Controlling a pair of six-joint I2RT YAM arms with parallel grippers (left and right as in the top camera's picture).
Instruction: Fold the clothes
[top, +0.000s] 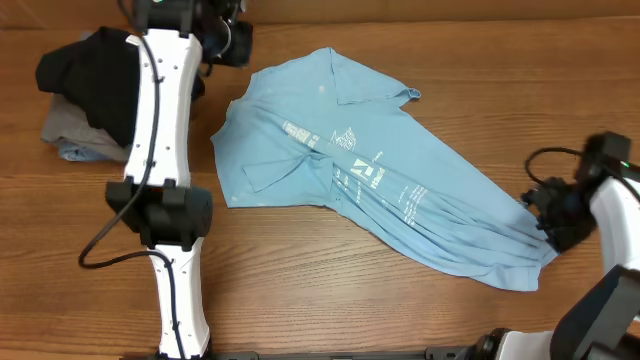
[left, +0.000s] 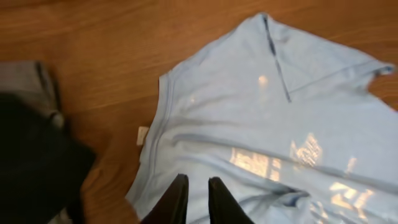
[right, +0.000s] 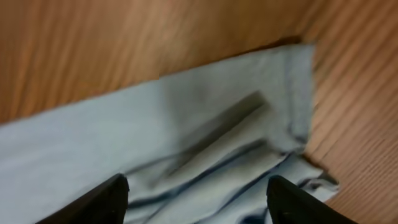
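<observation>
The blue T-shirt (top: 370, 170) lies crumpled on the table (top: 330, 290), and its long way runs from the far left corner down to the near right. The right gripper (right: 198, 190) sits right at the bunched bottom end, fingers wide apart with cloth between them, so it is the nearer one there. The left gripper (left: 198, 199) hangs over the top end (by the black shirt (top: 95, 70)), fingers almost together, and I think holding nothing.

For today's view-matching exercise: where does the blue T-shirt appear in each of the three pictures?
Overhead: T-shirt spread diagonally across the middle, upper left to lower right.
Left wrist: fills the right and centre, ahead of the fingers.
Right wrist: a bunched edge across the lower half.
Shared landmark: the wooden table.
</observation>
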